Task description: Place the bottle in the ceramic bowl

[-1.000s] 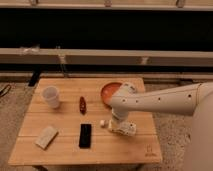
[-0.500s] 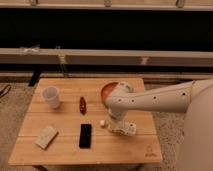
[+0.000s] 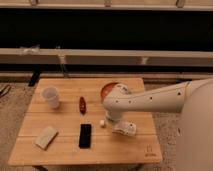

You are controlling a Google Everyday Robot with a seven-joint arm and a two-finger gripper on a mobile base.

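Reaching in: your white arm [image 3: 150,100] comes over the table [image 3: 60,156] from the right and bends down at its left end.
Gripper: your gripper [image 3: 120,125] is low over the near-right part of the table, right at the bottle.
Grip: honestly can't tell whether it's got hold of the bottle or is loose around it.
Bottle: the bottle [image 3: 127,129] shows just under the arm's end, tilted, on the near side of the bowl and not in it.
Ceramic bowl: the ceramic bowl [image 3: 106,90] sits at the back right of the table, farther back than the gripper, with its right part covered by your arm.
Other stuff:
- white cup [image 3: 50,96] far left
- dark-red thing [image 3: 82,104] between cup and bowl
- black slab [image 3: 85,135] near the front edge
- pale block [image 3: 46,137] near left
- tiny white bit [image 3: 102,122] just left of the gripper
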